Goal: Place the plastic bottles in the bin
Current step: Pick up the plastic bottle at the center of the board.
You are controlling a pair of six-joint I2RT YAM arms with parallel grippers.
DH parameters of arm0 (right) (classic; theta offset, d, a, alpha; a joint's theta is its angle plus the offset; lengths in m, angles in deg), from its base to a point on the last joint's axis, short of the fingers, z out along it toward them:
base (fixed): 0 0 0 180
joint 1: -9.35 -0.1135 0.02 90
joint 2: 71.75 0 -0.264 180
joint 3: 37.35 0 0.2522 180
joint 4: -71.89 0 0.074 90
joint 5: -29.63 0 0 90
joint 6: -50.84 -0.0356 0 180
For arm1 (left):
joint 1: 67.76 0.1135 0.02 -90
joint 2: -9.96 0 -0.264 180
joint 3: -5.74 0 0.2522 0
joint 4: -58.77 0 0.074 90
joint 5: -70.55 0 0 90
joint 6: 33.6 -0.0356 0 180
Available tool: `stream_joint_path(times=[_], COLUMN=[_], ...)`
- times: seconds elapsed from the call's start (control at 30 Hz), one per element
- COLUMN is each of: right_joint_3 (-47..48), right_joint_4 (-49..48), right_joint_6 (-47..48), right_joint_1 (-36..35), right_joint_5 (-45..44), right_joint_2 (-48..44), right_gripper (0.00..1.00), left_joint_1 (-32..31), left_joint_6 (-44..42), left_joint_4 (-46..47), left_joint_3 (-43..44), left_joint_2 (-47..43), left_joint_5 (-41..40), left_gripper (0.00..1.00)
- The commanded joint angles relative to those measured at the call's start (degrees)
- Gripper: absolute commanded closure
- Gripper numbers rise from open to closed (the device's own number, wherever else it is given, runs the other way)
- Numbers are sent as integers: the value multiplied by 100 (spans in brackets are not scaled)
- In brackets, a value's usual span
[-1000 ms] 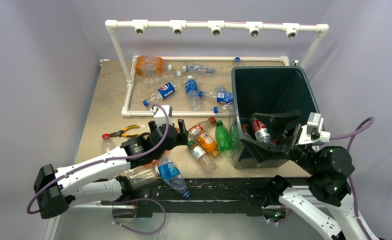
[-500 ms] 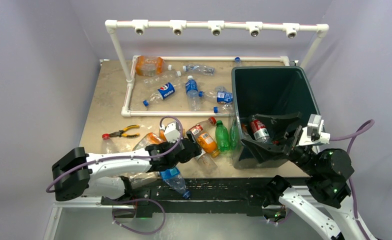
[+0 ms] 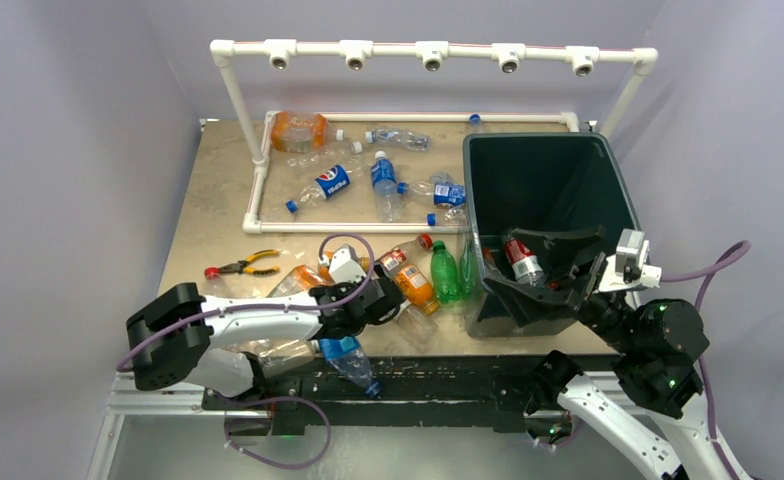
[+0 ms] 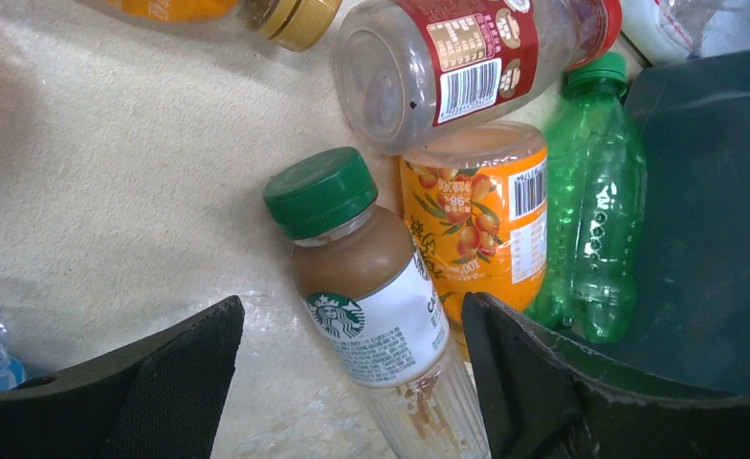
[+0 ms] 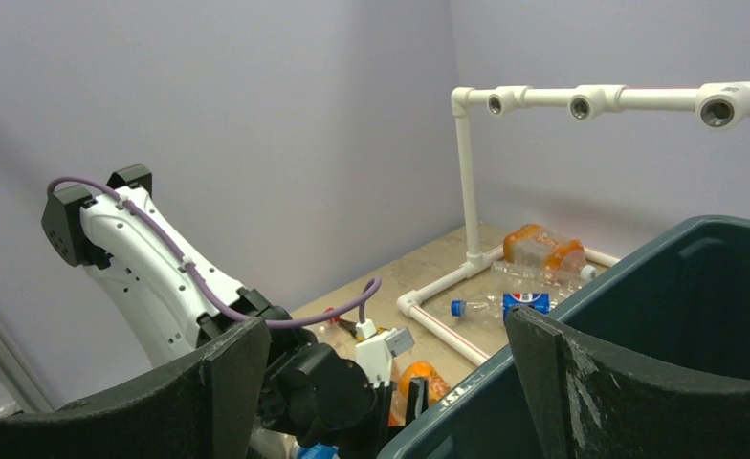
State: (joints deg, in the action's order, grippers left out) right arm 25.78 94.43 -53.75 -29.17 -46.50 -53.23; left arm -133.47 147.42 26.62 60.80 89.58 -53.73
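Brown coffee bottle (image 4: 376, 287) lies on worktop (image 3: 208, 200) between jaws of wide-open left hand (image 4: 347, 368), ungripped | orange bottle (image 4: 481, 215) just beside it, green bottle (image 4: 591, 220) beyond, next to bin (image 3: 538, 137) | right hand (image 3: 508, 262) wide, empty, at bin's near rim

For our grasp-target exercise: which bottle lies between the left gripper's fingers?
The green-capped Starbucks coffee bottle; the orange juice bottle and green bottle lie off to one side.
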Motion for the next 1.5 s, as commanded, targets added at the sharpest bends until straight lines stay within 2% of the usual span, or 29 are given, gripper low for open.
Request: stream_joint_path(times=[0.0,0.2,0.5,0.63,0.77,0.83,1.03,1.13,1.27,1.47], right_joint_3=[4,11,-5,-6,-6,6,167,246,364,742], right_joint_4=[-23,7,58,87,105,107,174,216,192,96], right_joint_6=[-87,-106,-101,-82,-79,-79,-80,-62,-45,-3], right_joint_1=[4,3,-4,2,-1,2,-2,8,-3,7], right_joint_5=[-134,-146,-182,-209,-209,-205,-156,-152,-103,61], right_joint_2=[-94,-103,-109,-120,-130,-127,-86,-69,7,300], right_gripper=[1,1,1,1,1,1,1,1,1,1], left_joint_1=[-29,-29,-21,-21,-21,-29,-79,-82,-82,-82], left_joint_6=[168,179,111,97,-123,-319,-821,-1277,-2265,-4570], left_joint_4=[-40,120,353,406,559,546,138,-9,-233,-20], left_joint_3=[280,260,202,107,30,93,276,390,773,1488], left_joint_2=[214,536,807,776,657,575,-227,-782,-1464,-2355], left_joint_5=[-271,-99,-91,-122,-107,-90,-232,-295,-336,-482], left_gripper=[17,20,31,42,61,67,86,92,94,97])
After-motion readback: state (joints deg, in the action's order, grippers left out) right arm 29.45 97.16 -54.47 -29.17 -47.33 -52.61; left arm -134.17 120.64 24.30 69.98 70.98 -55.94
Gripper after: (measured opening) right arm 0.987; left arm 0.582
